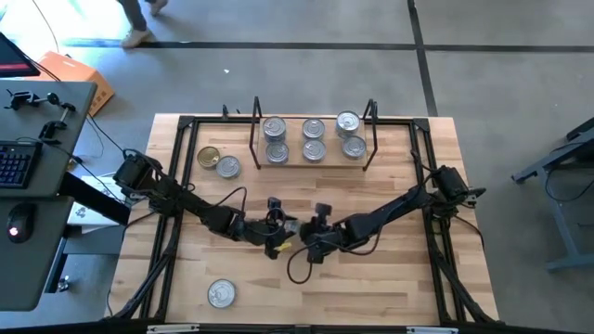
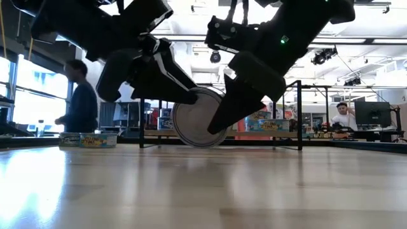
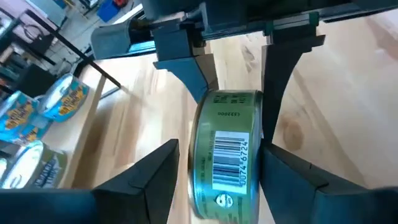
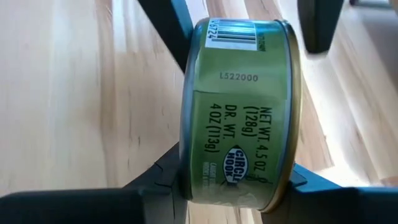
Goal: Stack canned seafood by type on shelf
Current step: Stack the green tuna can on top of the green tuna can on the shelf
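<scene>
Both arms meet at centre frame of the high view, over the worktop (image 1: 390, 269), well below the shelf (image 1: 314, 160). From above, the tin between them is partly hidden by the two wrists; only a pale patch of it shows there.

The low view shows what the high view partly hides: a green-label tin (image 2: 198, 118) stands on edge, its round silver face toward the camera, lifted clear of the wood, mid-frame.

Left wrist view: the tin (image 3: 227, 152) sits edge-on between the left gripper (image 3: 214, 171), whose jaws stand wide, with a gap visible on only one side of the can. They hold nothing. The other arm's jaws come in from the top of that frame and pinch the tin's flat faces.

Right wrist view: the tin (image 4: 239, 112) fills the frame. The right gripper (image 4: 233, 171) has its jaws closed on the tin's two faces at lower frame, so the right arm alone holds it.

Shelf in the high view, upper centre: six silver-lidded tins (image 1: 314, 138) in three pairs on the board, between black wire end frames. Left of the shelf, on the worktop, lie a gold-lidded tin (image 1: 209, 157) and a silver tin (image 1: 228, 167), touching or nearly so. A lone silver tin (image 1: 221, 294) lies near the lower left edge.

Open wood lies between the arms and the shelf, and across the lower right. A person (image 2: 79, 98) stands at left in the low view, beyond the worktop.
</scene>
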You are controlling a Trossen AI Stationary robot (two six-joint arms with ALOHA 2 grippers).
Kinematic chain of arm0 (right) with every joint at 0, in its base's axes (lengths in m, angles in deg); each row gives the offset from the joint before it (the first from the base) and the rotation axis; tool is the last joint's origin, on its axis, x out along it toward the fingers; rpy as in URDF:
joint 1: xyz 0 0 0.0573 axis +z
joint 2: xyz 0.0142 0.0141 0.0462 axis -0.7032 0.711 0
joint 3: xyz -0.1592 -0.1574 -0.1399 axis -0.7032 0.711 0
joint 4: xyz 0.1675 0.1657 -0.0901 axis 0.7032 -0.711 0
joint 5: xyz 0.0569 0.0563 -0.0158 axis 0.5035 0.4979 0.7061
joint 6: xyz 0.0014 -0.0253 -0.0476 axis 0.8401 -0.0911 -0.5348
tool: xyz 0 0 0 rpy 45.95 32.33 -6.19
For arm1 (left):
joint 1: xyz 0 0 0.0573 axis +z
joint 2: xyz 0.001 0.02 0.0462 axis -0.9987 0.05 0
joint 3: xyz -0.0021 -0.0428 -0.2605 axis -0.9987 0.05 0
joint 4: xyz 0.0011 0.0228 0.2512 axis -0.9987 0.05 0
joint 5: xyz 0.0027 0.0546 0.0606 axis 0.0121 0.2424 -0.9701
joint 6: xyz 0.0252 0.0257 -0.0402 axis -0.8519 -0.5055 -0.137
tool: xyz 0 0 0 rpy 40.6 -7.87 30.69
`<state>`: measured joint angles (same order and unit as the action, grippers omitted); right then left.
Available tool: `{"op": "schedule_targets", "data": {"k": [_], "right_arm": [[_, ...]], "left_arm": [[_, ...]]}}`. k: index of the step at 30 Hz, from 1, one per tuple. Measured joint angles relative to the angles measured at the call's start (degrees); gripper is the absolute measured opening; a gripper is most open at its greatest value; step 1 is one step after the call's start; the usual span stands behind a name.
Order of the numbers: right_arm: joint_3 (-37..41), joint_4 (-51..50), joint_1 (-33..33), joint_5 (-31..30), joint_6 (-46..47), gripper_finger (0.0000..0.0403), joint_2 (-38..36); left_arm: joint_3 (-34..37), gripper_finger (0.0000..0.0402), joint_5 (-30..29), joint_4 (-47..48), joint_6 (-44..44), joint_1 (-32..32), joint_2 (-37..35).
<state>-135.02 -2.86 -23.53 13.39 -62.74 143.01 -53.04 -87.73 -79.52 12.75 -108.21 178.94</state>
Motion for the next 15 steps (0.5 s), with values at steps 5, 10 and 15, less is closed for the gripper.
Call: {"op": "schedule_targets", "data": {"k": [5,10,15], "right_arm": [[0.0,4.54,0.0,0.17,-4.31,0.0119,0.0],[0.0,6.92,-0.04,0.81,-7.52,0.0163,-0.02],[-0.07,-2.69,0.17,1.19,-2.69,0.023,-3.69]], "left_arm": [[0.0,0.0194,2.64,0.0,1.61,0.02,-0.02],[-0.02,0.012,4.54,1.75,5.25,-0.01,-0.09],[-0.02,0.0117,1.6,3.74,7.8,-1.21,-0.02]]}}
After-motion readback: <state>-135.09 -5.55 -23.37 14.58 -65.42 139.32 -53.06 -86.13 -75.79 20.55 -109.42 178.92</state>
